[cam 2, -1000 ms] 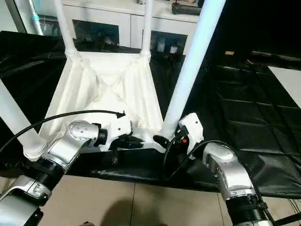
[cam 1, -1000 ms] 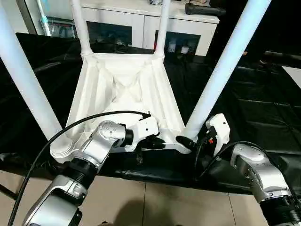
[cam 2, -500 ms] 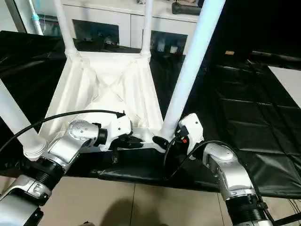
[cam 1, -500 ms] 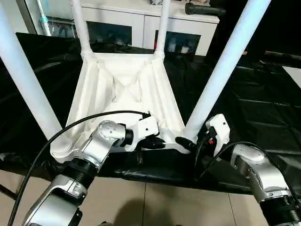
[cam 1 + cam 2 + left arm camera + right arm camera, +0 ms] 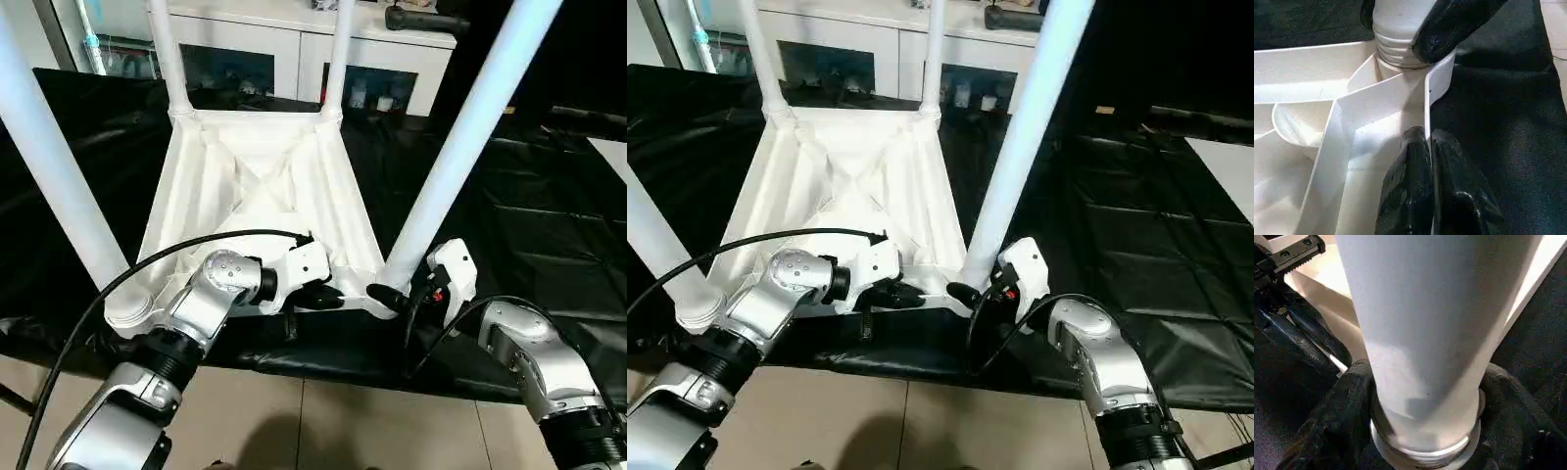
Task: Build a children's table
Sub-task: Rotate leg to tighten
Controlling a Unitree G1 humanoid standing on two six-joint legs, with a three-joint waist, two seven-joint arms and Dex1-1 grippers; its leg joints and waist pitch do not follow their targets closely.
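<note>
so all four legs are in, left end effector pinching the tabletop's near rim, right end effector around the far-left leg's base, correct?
Wrong leg. The right end effector is around the base of the near-right leg, by the left end effector, which pinches the tabletop rim. The right wrist view shows its fingers flanking that leg; the rest stands.

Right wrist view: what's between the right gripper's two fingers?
The base of the near-right table leg, just above its corner socket. The black fingers flank it on both sides.
</note>
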